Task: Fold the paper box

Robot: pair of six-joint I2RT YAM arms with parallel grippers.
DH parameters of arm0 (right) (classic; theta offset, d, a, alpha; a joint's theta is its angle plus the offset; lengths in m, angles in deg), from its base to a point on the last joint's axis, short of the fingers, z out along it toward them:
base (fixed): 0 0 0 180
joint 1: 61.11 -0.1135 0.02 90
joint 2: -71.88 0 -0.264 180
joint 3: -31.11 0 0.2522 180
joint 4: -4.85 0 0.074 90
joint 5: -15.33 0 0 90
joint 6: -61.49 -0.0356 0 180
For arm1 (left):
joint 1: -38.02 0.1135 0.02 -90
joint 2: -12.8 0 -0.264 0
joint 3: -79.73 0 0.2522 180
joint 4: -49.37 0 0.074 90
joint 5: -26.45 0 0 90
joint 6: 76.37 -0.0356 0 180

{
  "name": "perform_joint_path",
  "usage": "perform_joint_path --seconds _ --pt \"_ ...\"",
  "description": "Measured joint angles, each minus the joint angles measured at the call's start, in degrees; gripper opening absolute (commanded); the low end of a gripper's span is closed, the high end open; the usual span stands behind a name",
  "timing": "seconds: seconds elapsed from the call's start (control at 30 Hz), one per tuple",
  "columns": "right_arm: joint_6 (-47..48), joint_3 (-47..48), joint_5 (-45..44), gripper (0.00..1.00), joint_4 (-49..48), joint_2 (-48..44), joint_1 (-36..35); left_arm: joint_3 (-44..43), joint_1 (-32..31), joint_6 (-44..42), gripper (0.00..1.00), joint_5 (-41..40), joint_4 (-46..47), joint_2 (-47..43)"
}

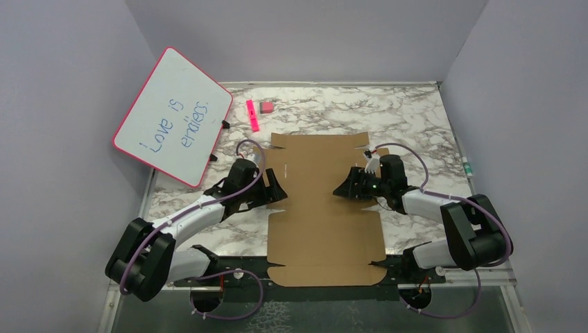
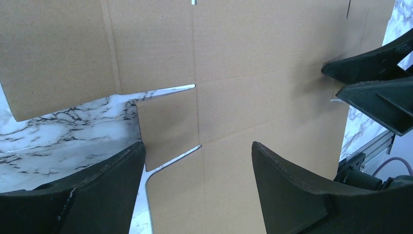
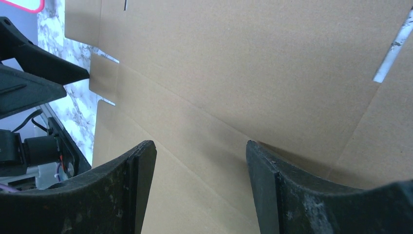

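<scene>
The paper box (image 1: 322, 208) is lying flat and unfolded in the middle of the marble-patterned table (image 1: 416, 118), a brown cardboard sheet with flaps and slits. Its far end is pointing toward the back wall and its near end is reaching the dark strip between the two arm bases. The left pincer (image 1: 274, 189) is sitting at the sheet's left edge, about halfway along its length. It is spread wide and pinching nothing. In the left wrist view its two dark fingers (image 2: 97, 195) are framing a small tab (image 2: 168, 129) cut between two slits, with bare cardboard showing in the gap between them. The right pincer (image 1: 344, 187) is reaching in from the opposite side and hanging over the sheet's right half, facing the left one across the cardboard. It too is spread apart and holding nothing, and in the right wrist view only plain cardboard with a crease line is showing between its fingers (image 3: 122, 195). I cannot tell whether either pincer is touching the sheet. A pink-framed whiteboard (image 1: 173, 118) with blue writing is leaning at the far left, well apart from the box. A pink marker (image 1: 252, 115) and a small pink block (image 1: 266, 107) are lying near each other on the table just beyond the sheet's far left corner.
</scene>
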Motion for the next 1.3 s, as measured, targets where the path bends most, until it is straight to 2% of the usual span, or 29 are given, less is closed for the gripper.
perform_joint_path --seconds 0.53,0.93,1.13,1.3 --pt "-0.61 0.02 -1.79 0.73 -1.38 0.37 0.00 -3.89 -4.50 0.61 0.79 -1.75 -1.29 -0.15" --pt "-0.68 0.02 -2.36 0.73 -1.66 0.44 -0.35 -8.50 -10.78 3.08 0.81 1.09 1.81 3.52" --pt "-0.68 0.02 -2.43 0.73 -1.66 0.44 -0.37 -10.54 -10.99 0.72 0.87 -1.46 -1.79 4.26" --pt "-0.66 0.02 -2.45 0.73 -1.66 0.44 -0.37 -8.66 -5.29 -1.60 0.87 -2.34 -2.71 -1.44"
